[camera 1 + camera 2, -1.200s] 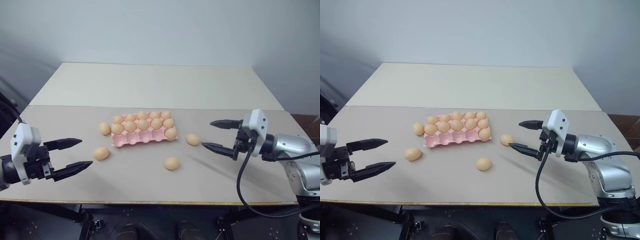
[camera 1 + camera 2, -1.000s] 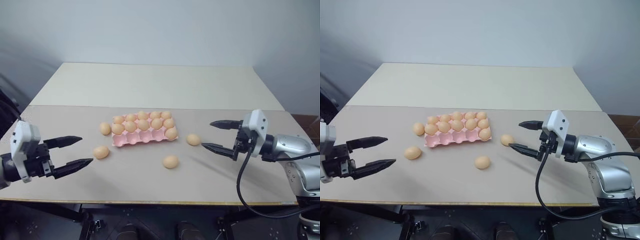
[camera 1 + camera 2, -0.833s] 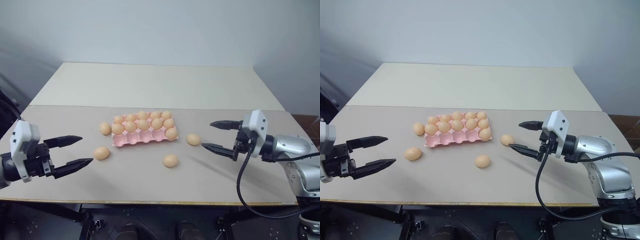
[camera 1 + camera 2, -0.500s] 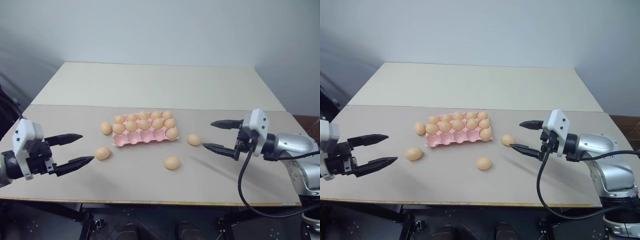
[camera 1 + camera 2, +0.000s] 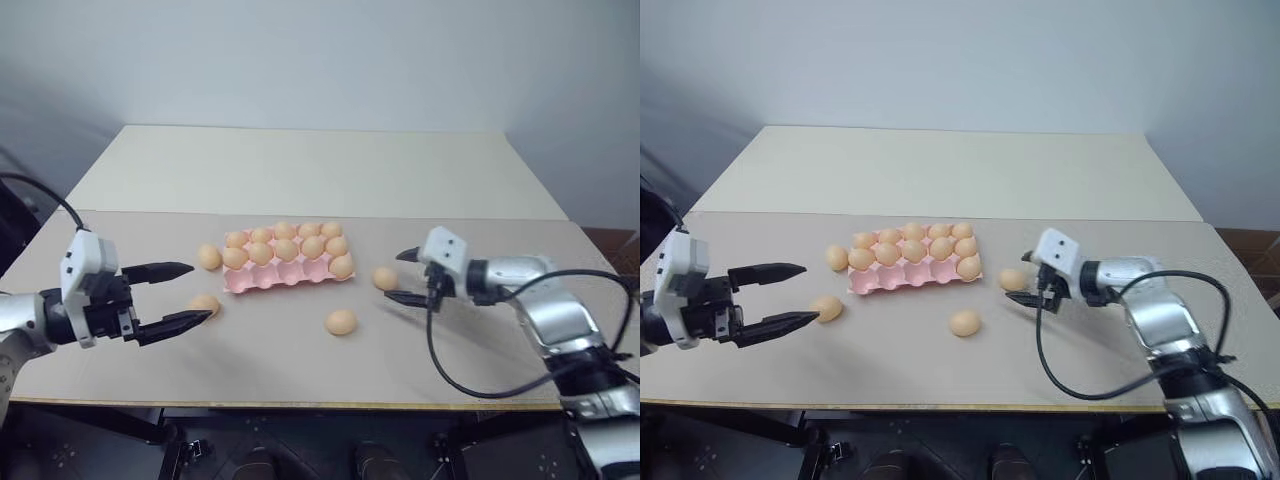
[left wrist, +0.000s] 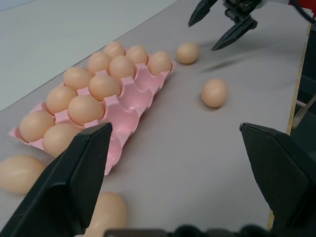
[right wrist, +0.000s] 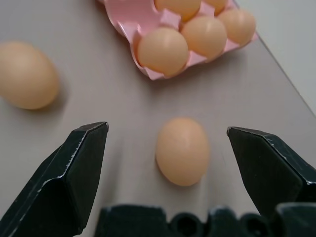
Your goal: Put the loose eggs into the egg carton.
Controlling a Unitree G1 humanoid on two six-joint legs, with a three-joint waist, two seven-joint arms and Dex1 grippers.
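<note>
Hidden and cut-off parts

In the left wrist view, the egg carton (image 6: 129,105) has its near corner hidden behind a black finger (image 6: 74,177); a loose egg (image 6: 17,173) is cut by the left edge.

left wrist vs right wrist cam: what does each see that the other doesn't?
Left wrist alone: the open left gripper, the open right gripper, the carton's empty front cups, the left egg and the near egg.
Right wrist alone: nothing new, just a closer look.
Both: the carton's right end with eggs seated, the right egg lying just ahead of the right gripper, and the front egg.
</note>
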